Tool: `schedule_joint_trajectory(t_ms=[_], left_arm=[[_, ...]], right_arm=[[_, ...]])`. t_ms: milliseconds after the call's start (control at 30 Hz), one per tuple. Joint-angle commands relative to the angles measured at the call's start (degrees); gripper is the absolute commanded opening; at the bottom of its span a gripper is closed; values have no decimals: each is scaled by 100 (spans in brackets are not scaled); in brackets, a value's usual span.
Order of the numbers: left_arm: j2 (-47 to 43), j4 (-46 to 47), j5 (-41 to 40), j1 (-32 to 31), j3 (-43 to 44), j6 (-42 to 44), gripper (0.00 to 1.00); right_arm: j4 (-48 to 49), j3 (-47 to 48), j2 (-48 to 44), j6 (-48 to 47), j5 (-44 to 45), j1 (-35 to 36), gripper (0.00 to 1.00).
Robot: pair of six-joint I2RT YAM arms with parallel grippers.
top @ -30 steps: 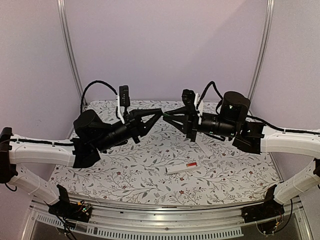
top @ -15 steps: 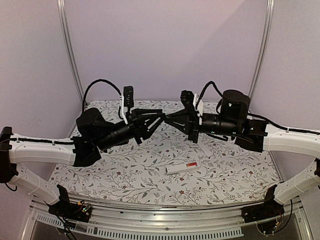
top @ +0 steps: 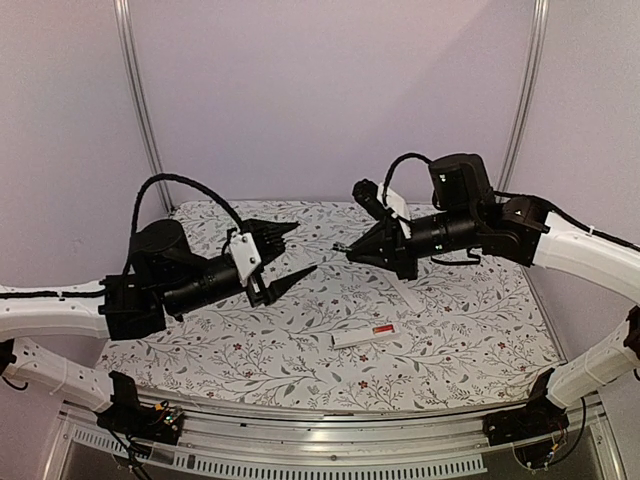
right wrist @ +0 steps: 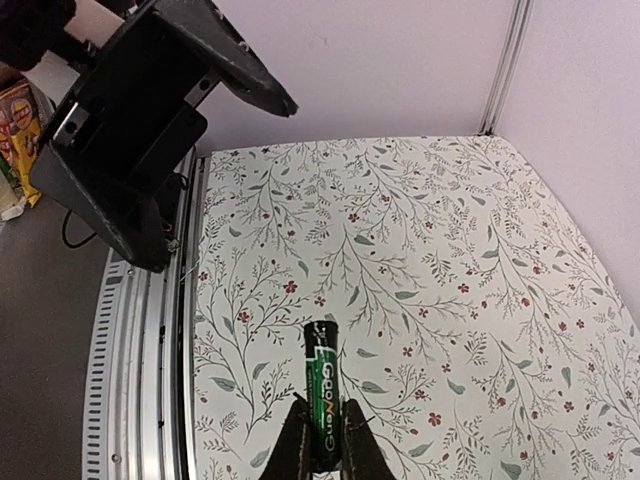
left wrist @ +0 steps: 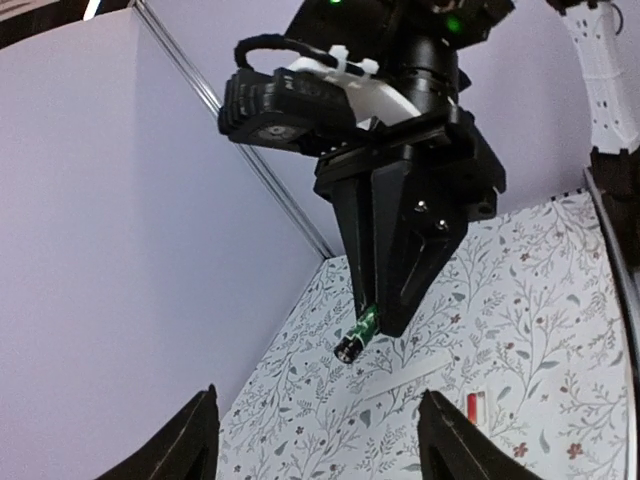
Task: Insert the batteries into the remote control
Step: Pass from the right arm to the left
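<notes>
My right gripper (top: 347,250) hangs above the table's middle, shut on a black battery (right wrist: 322,385) with green print. That battery (left wrist: 356,338) sticks out past the fingertips. My left gripper (top: 291,252) is open and empty, a short way left of it and apart from it. The white remote control (top: 365,336) lies flat on the table in front of both grippers. A red-orange battery (top: 382,329) sits in the slot at its right end.
A thin white cover strip (top: 405,293) lies loose on the flowered cloth (top: 300,350) behind the remote. Purple walls close the table at the back and sides. A metal rail (top: 300,440) runs along the near edge.
The two grippers met tip to tip a second ago. My left gripper has since opened, let go of the black battery and drawn back to the left; the right one keeps it.
</notes>
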Motion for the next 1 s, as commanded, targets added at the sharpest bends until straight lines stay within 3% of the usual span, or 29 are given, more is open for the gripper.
schedule_joint_trajectory(t_ms=[0,200,300,667,800,967], left_arm=[[272,-522,-687,-240,-53,2378,66],[711,-585,-555,-253,135,3119,61],[784,-612,-41,-250,114,3191,61],[817,-441,1532,141,201,2142,49],[974,-495,1541,174,279,2139,48],[1085,-277,1515,165,312,2059,34]], right_arm=[[-1050,256,292,108,-293,2,0],[-1111,337,330,53,-681,0,0],[-1183,374,380,32,-749,0,0],[-1362,452,476,-169,-1194,0,0],[-1354,431,507,-189,-1260,5,0],[-1351,423,534,-207,-1311,4,0]])
